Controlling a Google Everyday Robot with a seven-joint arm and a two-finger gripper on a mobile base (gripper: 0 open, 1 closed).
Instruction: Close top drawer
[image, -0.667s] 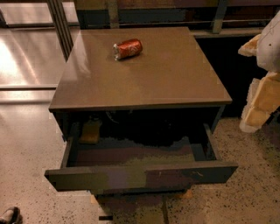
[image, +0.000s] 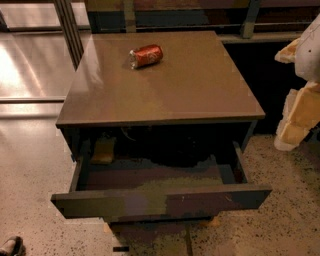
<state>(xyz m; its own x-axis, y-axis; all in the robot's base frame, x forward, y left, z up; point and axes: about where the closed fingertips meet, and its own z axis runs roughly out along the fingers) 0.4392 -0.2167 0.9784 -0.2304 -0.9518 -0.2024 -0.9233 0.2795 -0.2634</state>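
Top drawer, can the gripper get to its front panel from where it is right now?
Probably yes. The gripper hangs right of the cabinet, near the pulled-out top drawer, and nothing shows on the floor between it and the drawer's front panel.

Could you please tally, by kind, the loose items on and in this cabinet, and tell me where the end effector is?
Cans: 1, the red can, lying on its side on the cabinet top.
Yellowish item: 1, at the back left inside the open top drawer; its kind is unclear.
Total: 2.
The end effector is off the cabinet's right side, apart from the drawer.
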